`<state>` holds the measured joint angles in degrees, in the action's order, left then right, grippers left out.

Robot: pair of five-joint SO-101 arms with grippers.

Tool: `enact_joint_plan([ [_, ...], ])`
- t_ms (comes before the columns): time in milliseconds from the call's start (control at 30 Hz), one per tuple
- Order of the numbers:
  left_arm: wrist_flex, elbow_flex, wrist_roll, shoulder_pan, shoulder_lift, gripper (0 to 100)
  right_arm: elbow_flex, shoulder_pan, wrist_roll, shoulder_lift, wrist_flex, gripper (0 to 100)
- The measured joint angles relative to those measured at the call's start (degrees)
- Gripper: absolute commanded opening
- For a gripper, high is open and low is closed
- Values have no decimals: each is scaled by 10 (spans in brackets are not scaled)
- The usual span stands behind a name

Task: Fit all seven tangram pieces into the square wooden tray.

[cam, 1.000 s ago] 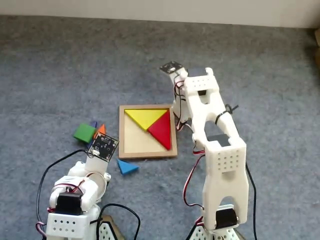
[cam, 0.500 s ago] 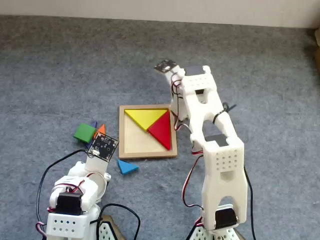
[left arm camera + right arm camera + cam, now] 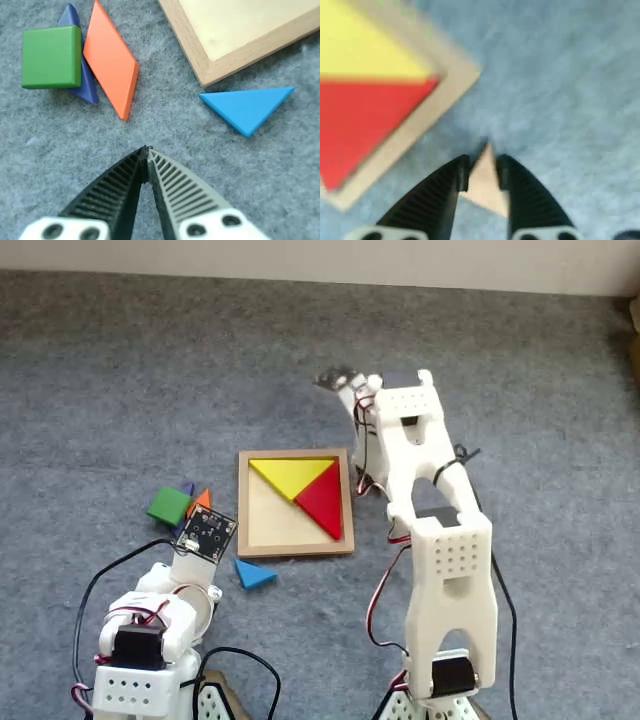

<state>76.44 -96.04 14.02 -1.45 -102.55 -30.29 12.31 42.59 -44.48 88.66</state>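
Observation:
The square wooden tray (image 3: 244, 505) holds a yellow triangle (image 3: 285, 477) and a red triangle (image 3: 323, 502). Left of it lie a green square (image 3: 168, 505), an orange parallelogram (image 3: 201, 500) and a dark blue triangle (image 3: 187, 487). A light blue triangle (image 3: 255, 573) lies near the tray's front left corner. My left gripper (image 3: 146, 151) is shut on nothing, just short of the orange parallelogram (image 3: 111, 60) and the light blue triangle (image 3: 246, 104). My right gripper (image 3: 480, 162) is shut on a pale tan triangular piece (image 3: 484, 184) beside the tray's corner (image 3: 445, 95).
Everything lies on grey carpet (image 3: 120, 370). The right arm (image 3: 415, 470) stretches along the tray's right side. A pale wall strip runs along the far edge. Open carpet lies beyond the tray and to the far left.
The right arm's wrist has turned and shifted slightly right, away from the tray. The left arm and the loose pieces have not moved.

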Motion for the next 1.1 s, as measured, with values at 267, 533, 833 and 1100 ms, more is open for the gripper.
enact_joint_plan([
  [267, 0, 0, 0, 0, 0, 7, -6, -24, 7, 21, 97, 34],
  [533, 0, 0, 0, 0, 0, 7, 59, -38, 7, 126, 107, 35],
  [833, 0, 0, 0, 0, 0, 7, 278, -43, 7, 318, 38, 36],
  [1100, 0, 0, 0, 0, 0, 7, 523, -43, 7, 462, -115, 38],
])
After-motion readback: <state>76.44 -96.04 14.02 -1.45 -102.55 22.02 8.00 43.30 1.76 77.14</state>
